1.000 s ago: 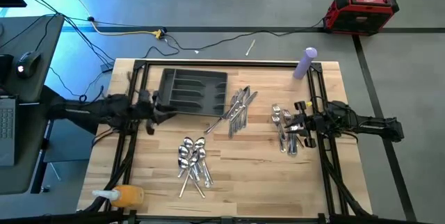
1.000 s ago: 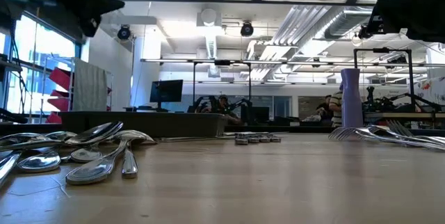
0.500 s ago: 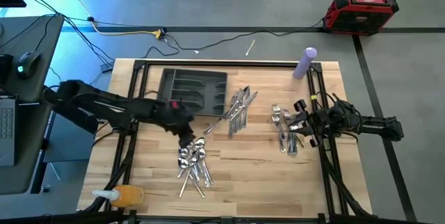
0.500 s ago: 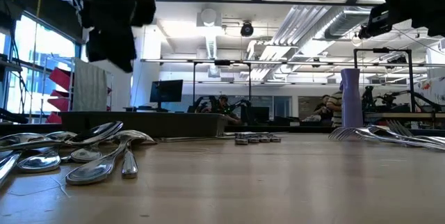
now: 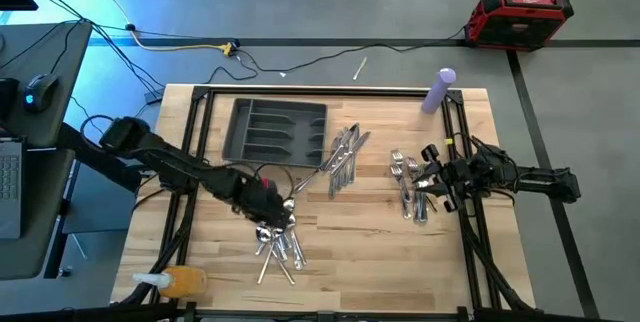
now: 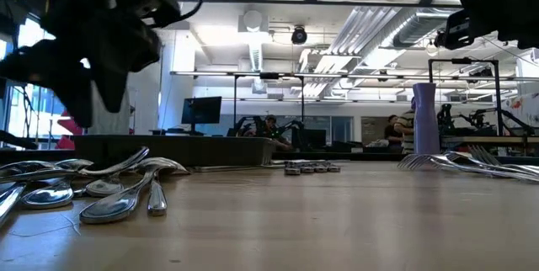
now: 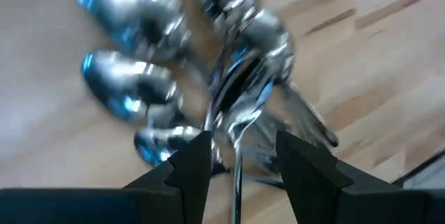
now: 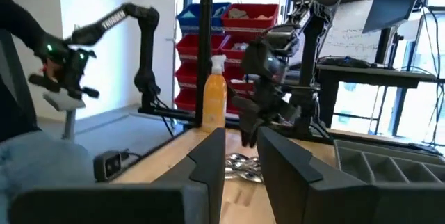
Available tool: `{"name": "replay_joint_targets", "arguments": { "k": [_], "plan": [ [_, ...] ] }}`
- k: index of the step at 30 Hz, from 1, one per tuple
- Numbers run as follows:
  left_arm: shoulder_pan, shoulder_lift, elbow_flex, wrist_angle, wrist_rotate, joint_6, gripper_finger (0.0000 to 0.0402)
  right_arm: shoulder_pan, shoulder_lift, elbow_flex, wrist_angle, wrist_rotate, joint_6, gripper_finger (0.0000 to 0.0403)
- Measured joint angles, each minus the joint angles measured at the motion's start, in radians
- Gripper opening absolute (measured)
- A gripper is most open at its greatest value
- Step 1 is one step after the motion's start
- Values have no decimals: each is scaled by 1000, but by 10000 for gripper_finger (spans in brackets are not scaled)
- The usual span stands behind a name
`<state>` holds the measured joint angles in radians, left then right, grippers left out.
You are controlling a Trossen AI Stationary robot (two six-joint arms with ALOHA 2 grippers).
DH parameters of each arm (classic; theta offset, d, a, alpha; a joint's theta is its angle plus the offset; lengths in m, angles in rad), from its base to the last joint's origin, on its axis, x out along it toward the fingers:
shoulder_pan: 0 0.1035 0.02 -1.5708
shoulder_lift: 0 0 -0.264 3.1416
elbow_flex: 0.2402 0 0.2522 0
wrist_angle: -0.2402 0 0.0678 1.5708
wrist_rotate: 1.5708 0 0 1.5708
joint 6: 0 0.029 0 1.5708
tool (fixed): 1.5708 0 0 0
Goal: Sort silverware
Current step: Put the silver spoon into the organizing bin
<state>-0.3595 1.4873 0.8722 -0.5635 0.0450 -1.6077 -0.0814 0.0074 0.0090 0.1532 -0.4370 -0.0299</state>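
The silverware lies in three heaps on the wooden table. Spoons (image 5: 277, 234) are at the near middle, knives (image 5: 343, 157) are beside the dark grey tray (image 5: 278, 132), and forks (image 5: 408, 190) are toward the right. My left gripper (image 5: 274, 214) points steeply down over the far end of the spoon heap (image 7: 243, 64). It is open (image 7: 240, 165) and stands clear above the spoons (image 6: 109, 187) in the low view. My right gripper (image 5: 425, 177) waits level beside the forks. Its fingers stand a little apart (image 8: 241, 161) with nothing between them.
A purple bottle (image 5: 440, 90) stands at the far right corner. An orange spray bottle (image 5: 180, 282) lies at the near left corner. Black frame rails (image 5: 195, 142) run along the table's left and right sides. Bare wood lies between the spoons and the forks.
My left gripper has swung from the table's left side by the tray toward the near middle. It has sunk and rolled, and now points down over the spoon heap. The silverware has not moved.
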Motion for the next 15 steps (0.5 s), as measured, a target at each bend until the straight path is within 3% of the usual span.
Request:
{"name": "replay_joint_targets", "arguments": {
  "k": [4,9,12,15],
  "plan": [
    [-53,1,0,40,-3,-136,143,-3,0,0,1,0,-85,73],
    [-127,34,0,209,51,-231,143,-3,0,0,1,0,-188,73],
    [-156,101,3,282,132,-249,143,-3,0,0,1,1,-230,73],
    [-169,175,41,240,212,-246,139,-3,0,0,1,4,-256,73]
  ]
}}
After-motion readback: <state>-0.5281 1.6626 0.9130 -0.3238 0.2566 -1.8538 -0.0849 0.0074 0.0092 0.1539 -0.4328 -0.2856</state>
